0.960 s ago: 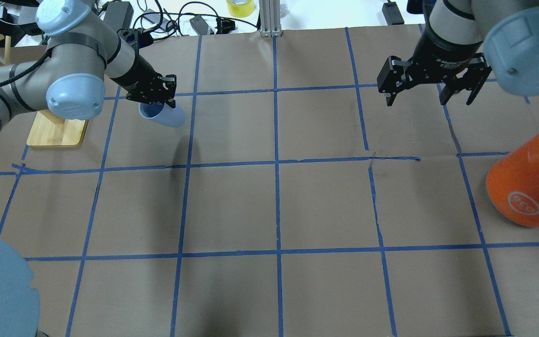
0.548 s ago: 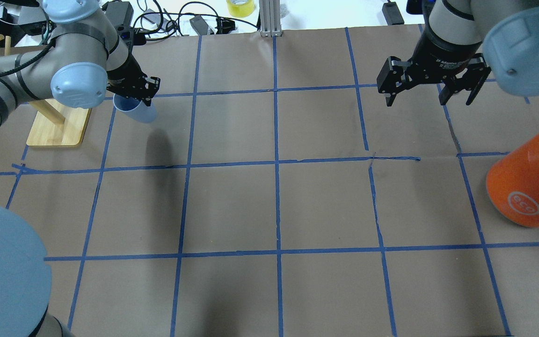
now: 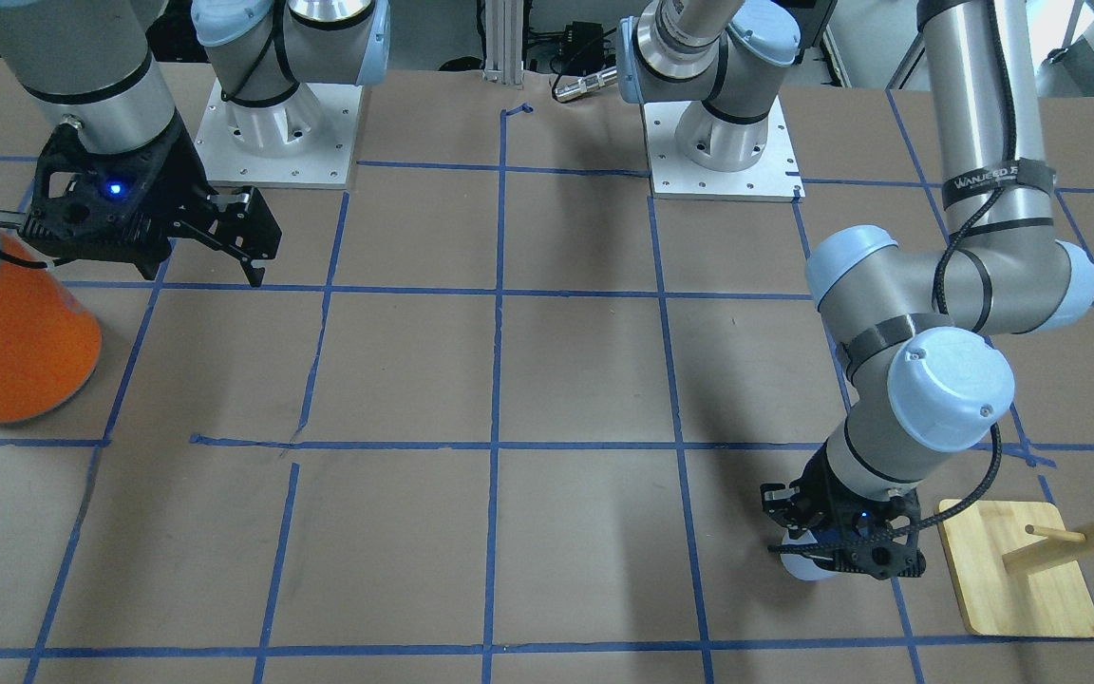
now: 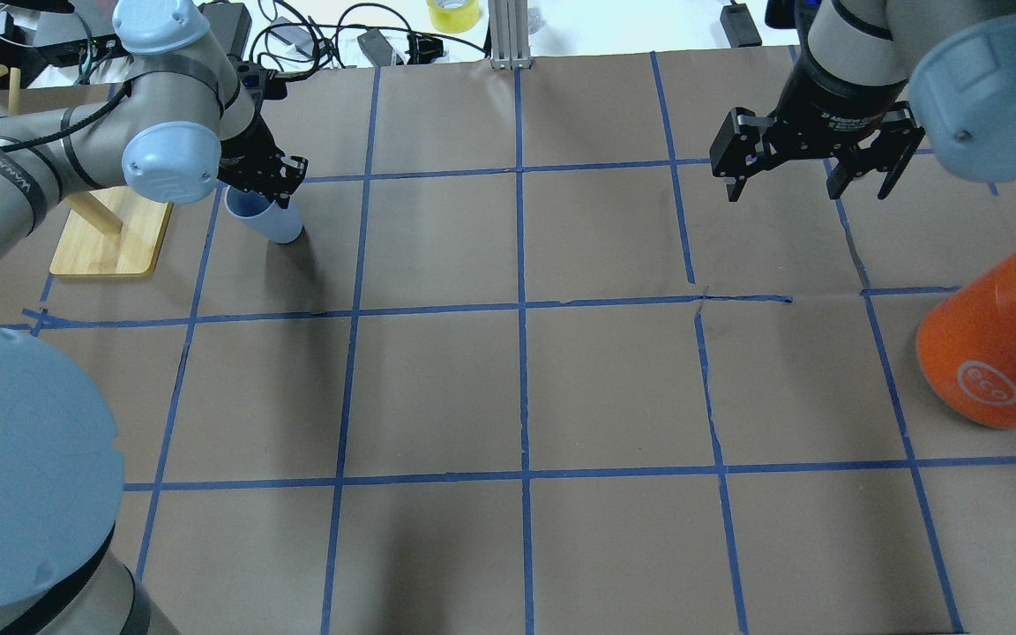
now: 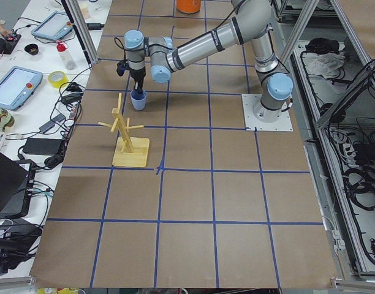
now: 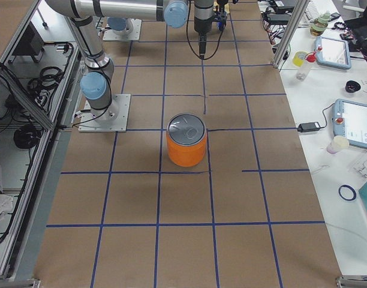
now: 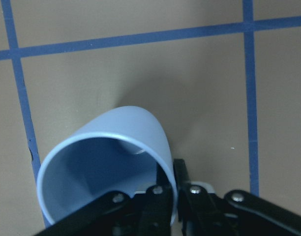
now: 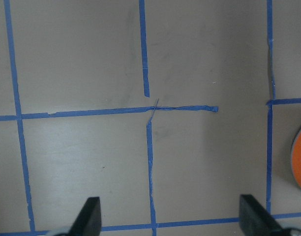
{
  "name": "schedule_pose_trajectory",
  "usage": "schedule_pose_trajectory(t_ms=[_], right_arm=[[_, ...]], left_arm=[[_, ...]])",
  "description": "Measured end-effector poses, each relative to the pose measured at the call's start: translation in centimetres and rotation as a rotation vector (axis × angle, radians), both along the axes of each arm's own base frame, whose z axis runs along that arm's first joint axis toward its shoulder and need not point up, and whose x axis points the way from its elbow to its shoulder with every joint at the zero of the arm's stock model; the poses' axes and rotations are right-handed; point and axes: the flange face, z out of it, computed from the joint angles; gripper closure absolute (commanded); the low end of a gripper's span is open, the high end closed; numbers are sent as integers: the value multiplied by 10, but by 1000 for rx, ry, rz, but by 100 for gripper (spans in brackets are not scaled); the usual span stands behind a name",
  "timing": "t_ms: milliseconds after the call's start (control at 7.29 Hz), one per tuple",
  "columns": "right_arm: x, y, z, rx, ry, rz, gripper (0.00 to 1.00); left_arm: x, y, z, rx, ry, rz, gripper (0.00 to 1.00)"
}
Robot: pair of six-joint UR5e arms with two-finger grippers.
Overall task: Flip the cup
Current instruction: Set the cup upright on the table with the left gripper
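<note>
Left gripper (image 7: 174,194) pinches the cup (image 7: 131,123) by its wall near the counter's (image 4: 508,388) far-left corner, mouth up but tilted. Standing it and letting go likely remain. Right gripper (image 8: 172,219) gapes wide, idle.

The cup (image 4: 272,224) just beside the peg stand (image 4: 111,242) at far left; the can (image 4: 993,353) well apart at right edge.

We've got a pale blue cup (image 4: 274,225), a deeper blue inside; the table (image 4: 437,388) is plain brown paper crossed by a blue tape grid; the can (image 4: 989,353) is bright orange with a white round logo and a silver-grey top; the left gripper (image 4: 272,187) and right gripper (image 4: 803,181) are both black; the arms (image 4: 23,176) are grey with light blue joint caps (image 4: 168,168); the wooden stand (image 4: 120,251) is light tan; the tape roll (image 4: 452,13) is yellow.
</note>
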Motion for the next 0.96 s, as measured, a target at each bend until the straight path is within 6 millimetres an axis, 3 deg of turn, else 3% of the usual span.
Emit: schedule_pose_trajectory(t_ms=[274, 548, 685, 960], right_arm=[[0, 0, 0, -2, -1, 0, 0], [0, 0, 0, -2, -3, 0, 0], [0, 0, 0, -2, -3, 0, 0], [0, 0, -1, -1, -1, 0, 0]], left_arm=[[0, 0, 11, -15, -3, 1, 32], [-5, 10, 48, -14, -3, -3, 31], [-15, 20, 79, -1, -1, -13, 29], [-59, 58, 153, 7, -31, -42, 27]])
